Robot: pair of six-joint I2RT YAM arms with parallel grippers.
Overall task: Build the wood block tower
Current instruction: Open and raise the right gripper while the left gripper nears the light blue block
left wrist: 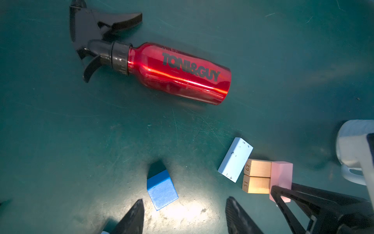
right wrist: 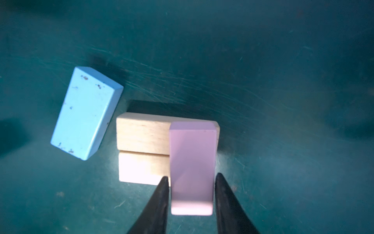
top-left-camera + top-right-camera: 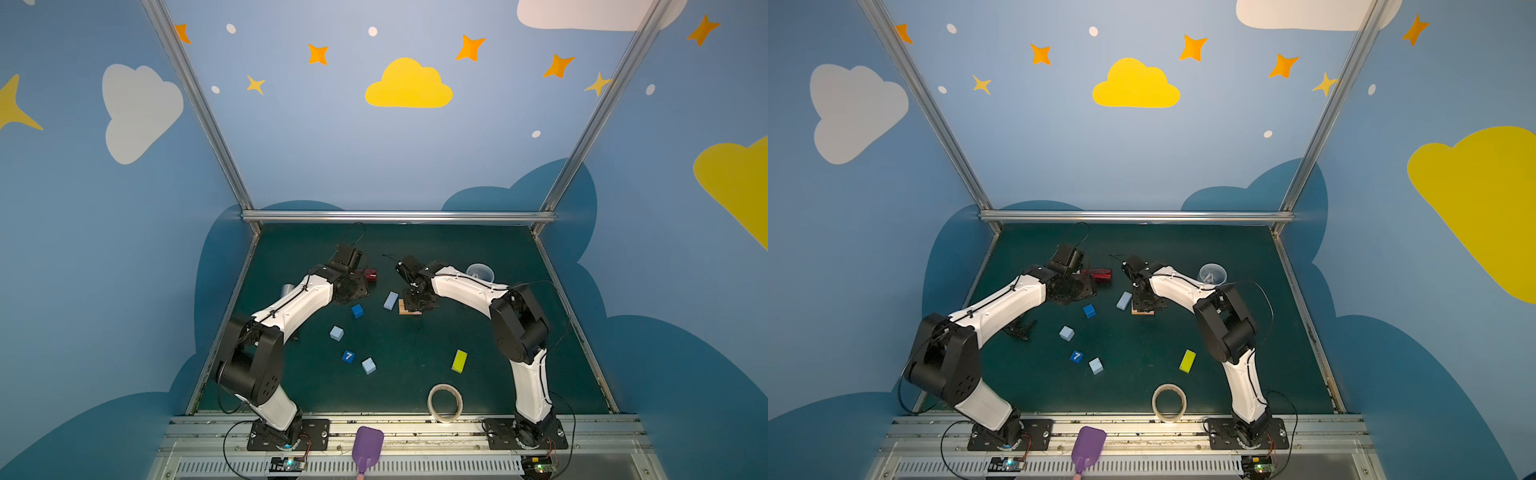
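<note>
Pink block [image 2: 192, 162] lies crosswise on two tan blocks [image 2: 141, 137], 3 o'clock of the light-blue block [image 2: 85, 113]; the flanking right jaws (clamped or not, I cannot tell) should part fully, then rise straight; left jaws stand apart, empty.

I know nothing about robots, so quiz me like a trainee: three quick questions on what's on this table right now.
1. True or false: the pink block lies across two tan blocks.
2. The marked dark blue cube shows: A) 3, B) 7, C) 9?
3. Which pincer straddles the pink block?
Key: 1 true; 2 B; 3 the right pincer.
</note>
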